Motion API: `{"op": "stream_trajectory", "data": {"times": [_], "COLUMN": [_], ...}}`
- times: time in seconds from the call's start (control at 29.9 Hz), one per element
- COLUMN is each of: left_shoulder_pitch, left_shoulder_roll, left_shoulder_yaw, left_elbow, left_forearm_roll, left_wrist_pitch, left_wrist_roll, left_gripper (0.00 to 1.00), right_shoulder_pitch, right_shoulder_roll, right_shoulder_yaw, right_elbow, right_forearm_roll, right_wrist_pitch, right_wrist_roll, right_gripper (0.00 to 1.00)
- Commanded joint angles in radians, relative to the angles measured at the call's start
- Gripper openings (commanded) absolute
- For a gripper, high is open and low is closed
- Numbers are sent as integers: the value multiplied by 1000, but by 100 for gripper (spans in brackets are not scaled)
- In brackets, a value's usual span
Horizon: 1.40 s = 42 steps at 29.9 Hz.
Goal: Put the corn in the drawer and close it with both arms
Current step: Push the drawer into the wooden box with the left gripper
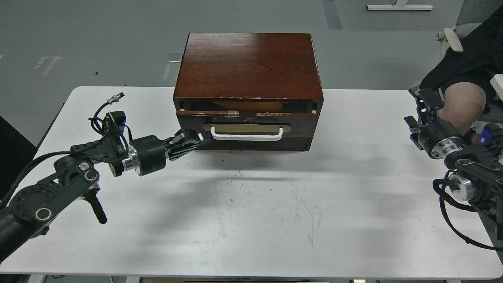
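Where the left arm ends, its fingers (188,143) lie against the left end of the drawer (247,131) front, beside the left end of the white bar handle (246,136); they appear drawn close together with nothing clamped between them, though their dark colour against the dark wood leaves the exact gap uncertain. Behind the fingers, the black wrist with its silver joint ring reaches back and down to the left edge of the view, loose black cables looping above it. The drawer stands only slightly open, a narrow slot showing between its chipped front and the top of the dark reddish-brown wooden box (247,65). Through that slot a yellow-orange form, the corn (247,105), lies inside the drawer; its detail cannot be made out. The handle sits on a tan plate (247,127) across the drawer front. The box rests at the far middle of the white counter (251,220), whose near surface bears fine scratches. At the right edge, the right arm's fingers (417,118) hang well apart from the box, above the counter's right end; they are spread apart
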<state>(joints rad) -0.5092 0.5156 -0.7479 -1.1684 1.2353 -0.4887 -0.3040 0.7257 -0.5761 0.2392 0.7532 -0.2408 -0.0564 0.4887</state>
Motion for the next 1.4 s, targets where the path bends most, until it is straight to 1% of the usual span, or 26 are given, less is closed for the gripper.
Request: {"op": "stream_trajectory", "data": {"times": [0.0, 0.3, 0.87, 1.07, 1.37], "left_shoulder_pitch": [-5, -11, -61, -72, -80], "left_shoulder_roll": [0, -12, -58, -66, -74], "left_shoulder_yaw": [-1, -1, -1, -1, 1], "left_elbow": [3, 13, 116, 130, 141], "left_forearm_roll": [0, 0, 0, 0, 0], "left_wrist_pitch": [0, 0, 0, 0, 0], "left_wrist_roll": [0, 0, -1, -18, -18], "left_gripper": [0, 0, 0, 0, 0], "right_shoulder_pitch": [-2, -3, -3, -3, -3], "right_shoulder_roll": [-1, -1, -2, -4, -5], "right_shoulder_yaw": [0, 0, 2, 2, 2], "right_elbow": [0, 0, 0, 0, 0], "right_forearm_roll": [0, 0, 0, 0, 0], "right_wrist_pitch": [0, 0, -2, -2, -2], "right_wrist_roll": [0, 0, 0, 0, 0], "right_gripper": [100, 100, 100, 100, 100]}}
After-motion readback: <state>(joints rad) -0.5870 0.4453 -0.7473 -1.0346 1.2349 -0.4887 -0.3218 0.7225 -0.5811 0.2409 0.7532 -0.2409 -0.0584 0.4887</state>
